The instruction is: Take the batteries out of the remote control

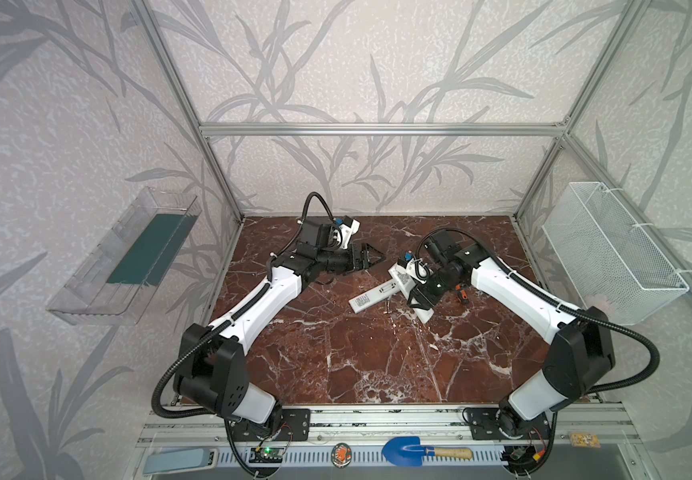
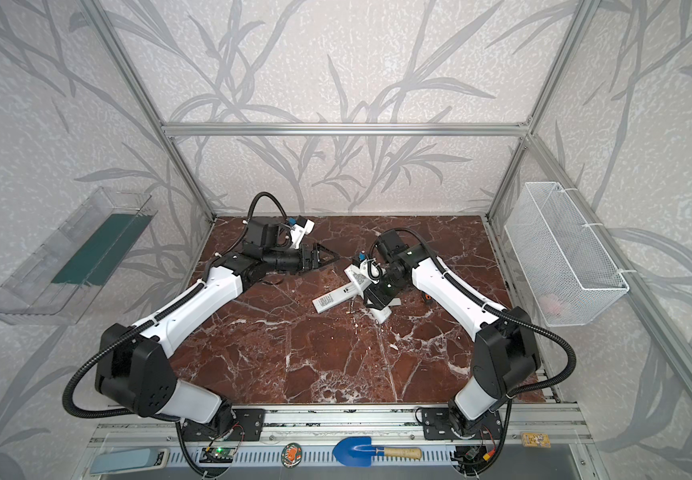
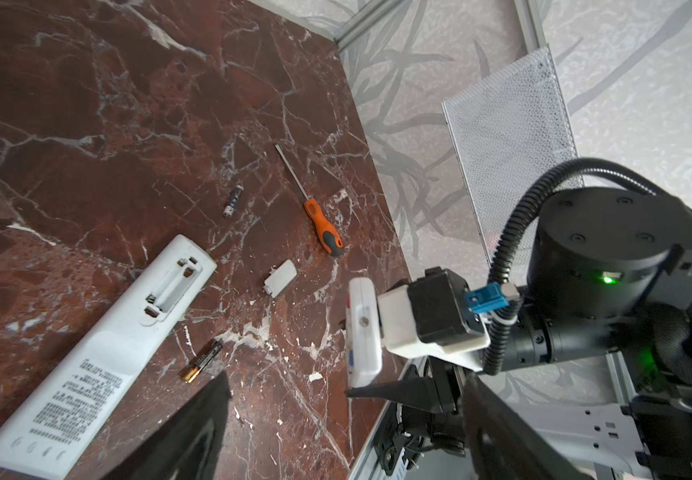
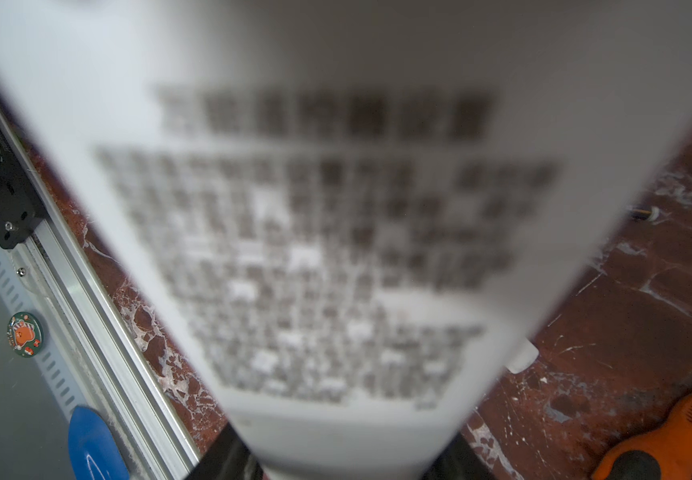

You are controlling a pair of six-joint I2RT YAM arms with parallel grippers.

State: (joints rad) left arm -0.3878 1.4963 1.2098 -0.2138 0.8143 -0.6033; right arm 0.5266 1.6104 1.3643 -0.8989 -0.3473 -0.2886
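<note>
On the left wall we see one clear tray [image 1: 128, 257], its contents hard to make out. Of the two arms, the left one reaches over the rear of the tabletop [image 1: 336, 353]. The left tool [image 1: 377, 258] hangs there with its fingers spread wide and nothing between them.

We count two remotes. The lying remote [image 3: 99, 353] rests on the tabletop with its printed back up, and its battery bay [image 3: 172, 286] is uncovered and empty. In both top views its far end is hidden under the right arm.

We count two batteries [image 3: 201, 361], both out of the bay and loose on the tabletop. The black-and-gold one lies just beside the lying remote. The other battery [image 3: 233, 200] lies farther off, near the blade of the one screwdriver [image 3: 321, 220]. Between them sits one small white cover [image 3: 280, 277]. In the top views these cells are specks too small for us to separate.

The right tool [image 1: 418, 302] pinches the held remote [image 4: 336, 249], whose lower end pokes out below the fingers in a top view [image 1: 424, 316]. From the right wrist this remote fills the frame. Its label is too blurred to read, and it hides most of the tabletop behind it. A white corner and a small round tip peek past its edge, and we cannot say what they are.

On the right wall hangs one wire basket [image 1: 610, 253].
</note>
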